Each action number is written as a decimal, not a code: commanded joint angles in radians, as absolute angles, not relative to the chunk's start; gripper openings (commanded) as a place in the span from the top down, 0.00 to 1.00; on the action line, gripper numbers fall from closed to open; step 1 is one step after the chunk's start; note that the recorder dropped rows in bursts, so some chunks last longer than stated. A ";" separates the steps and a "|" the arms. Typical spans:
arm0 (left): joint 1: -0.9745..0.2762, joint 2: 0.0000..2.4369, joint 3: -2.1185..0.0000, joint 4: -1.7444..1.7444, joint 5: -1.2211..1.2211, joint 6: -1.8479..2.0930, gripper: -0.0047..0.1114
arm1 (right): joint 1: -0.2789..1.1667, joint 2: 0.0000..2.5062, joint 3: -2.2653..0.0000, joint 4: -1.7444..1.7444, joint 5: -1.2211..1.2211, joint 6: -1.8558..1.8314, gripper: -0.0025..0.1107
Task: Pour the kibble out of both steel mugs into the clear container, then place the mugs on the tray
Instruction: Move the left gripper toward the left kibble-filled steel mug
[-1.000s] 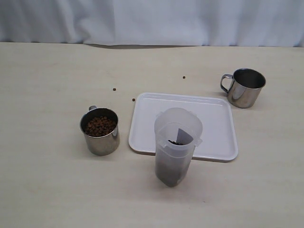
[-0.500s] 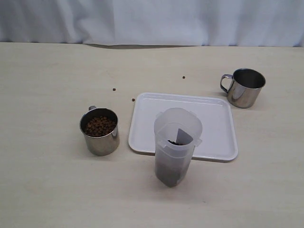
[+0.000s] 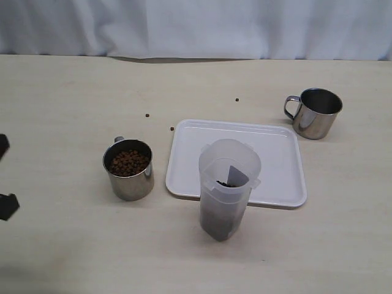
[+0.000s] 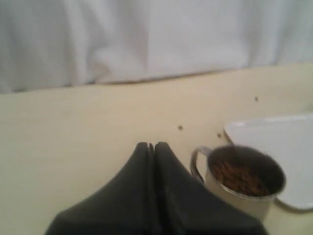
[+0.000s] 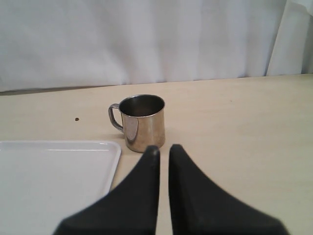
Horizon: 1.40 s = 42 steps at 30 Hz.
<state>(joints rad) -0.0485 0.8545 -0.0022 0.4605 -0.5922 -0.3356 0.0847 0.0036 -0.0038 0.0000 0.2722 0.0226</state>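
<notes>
One steel mug (image 3: 128, 169) full of kibble (image 3: 128, 162) stands left of the white tray (image 3: 278, 153). The other steel mug (image 3: 315, 113) stands beyond the tray's far right corner, its inside dark. The clear container (image 3: 228, 190) stands upright at the tray's near edge with kibble (image 3: 217, 222) in its bottom. In the left wrist view my left gripper (image 4: 151, 146) is shut and empty, still well short of the full mug (image 4: 242, 183). My right gripper (image 5: 164, 148) is shut on nothing, well away from the other mug (image 5: 143, 122).
Three stray pellets lie on the table: one (image 3: 147, 114), another (image 3: 172, 128) by the tray's corner, a third (image 3: 237, 100) farther back. A white curtain (image 3: 196, 27) closes off the far edge. Black parts of my left arm (image 3: 7, 206) show at the left border.
Black parts of my left arm have come into the exterior view at its left edge. The mugs, container and tray have not moved.
</notes>
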 commanded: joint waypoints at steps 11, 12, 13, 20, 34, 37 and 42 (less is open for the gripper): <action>-0.056 1.456 -0.006 0.716 -1.044 -0.234 0.95 | 0.083 0.000 0.000 0.000 0.275 0.014 0.93; -0.056 1.469 -0.006 0.721 -1.060 -0.223 0.93 | 0.083 0.000 0.000 0.000 0.275 0.014 0.93; -0.056 1.484 -0.006 0.722 -1.078 -0.208 0.89 | 0.083 0.000 0.000 0.000 0.275 0.014 0.93; -0.056 1.548 -0.050 0.721 -1.021 -0.147 0.10 | 0.083 0.000 0.000 0.000 0.275 0.014 0.93; -0.056 1.559 -0.096 0.697 -0.958 -0.137 0.10 | 0.083 0.000 0.000 0.000 0.275 0.014 0.93; -0.056 1.612 -0.096 0.683 -0.998 -0.075 0.10 | 0.083 0.000 0.000 0.000 0.275 0.014 0.93; -0.056 1.679 -0.126 0.649 -1.024 -0.009 0.10 | 0.083 0.000 0.000 0.000 0.275 0.014 0.93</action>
